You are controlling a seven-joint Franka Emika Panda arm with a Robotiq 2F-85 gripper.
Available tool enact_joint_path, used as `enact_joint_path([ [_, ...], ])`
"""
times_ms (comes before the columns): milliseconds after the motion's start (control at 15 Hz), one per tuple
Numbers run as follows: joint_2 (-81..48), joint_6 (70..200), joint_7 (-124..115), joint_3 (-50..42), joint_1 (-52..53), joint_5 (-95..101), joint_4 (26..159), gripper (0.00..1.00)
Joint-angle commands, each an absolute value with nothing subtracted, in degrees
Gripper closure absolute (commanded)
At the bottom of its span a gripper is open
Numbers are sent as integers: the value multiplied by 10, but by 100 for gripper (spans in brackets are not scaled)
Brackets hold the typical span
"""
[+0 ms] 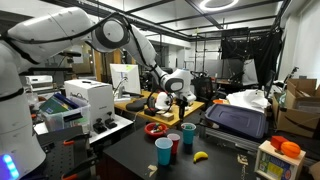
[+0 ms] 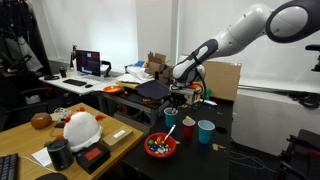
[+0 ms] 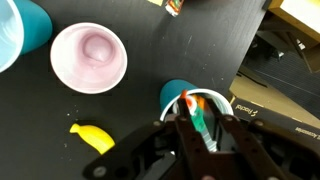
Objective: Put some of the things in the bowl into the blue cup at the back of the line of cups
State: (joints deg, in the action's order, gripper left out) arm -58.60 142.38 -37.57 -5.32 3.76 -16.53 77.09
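keep the gripper (image 3: pixel 200 126) centred over the far blue cup (image 3: pixel 172 92); whether its narrow jaws grip anything, i cannot tell.

Black table (image 3: pixel 150 40): red bowl (image 1: pixel 157 128), rear blue cup (image 1: pixel 188 130), red cup (image 1: pixel 174 141), front blue cup (image 1: pixel 164 152), banana (image 1: pixel 200 156).

In the wrist view, bare black tabletop (image 3: pixel 150 40) lies open across the upper middle of the frame. It runs between the red plastic cup with a pale inside (image 3: pixel 88 55) at upper left and the light-blue plastic tumbler (image 3: pixel 178 92) at lower centre. A yellow banana (image 3: pixel 92 138) blocks the lower left, and a dark lettered case (image 3: pixel 270 115) closes the lower right. In an exterior view, a shallow round red bowl (image 1: pixel 148 129) stands just left of the cup line.
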Motion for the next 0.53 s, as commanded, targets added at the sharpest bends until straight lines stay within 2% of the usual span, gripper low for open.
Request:
enact_joint_path([
  [0, -598, 1423, -401, -60, 46, -151, 749, 45],
  [400, -589, 1424, -392, -44, 38, -160, 761, 2],
  [467, -583, 1425, -383, -37, 35, -163, 768, 0],
])
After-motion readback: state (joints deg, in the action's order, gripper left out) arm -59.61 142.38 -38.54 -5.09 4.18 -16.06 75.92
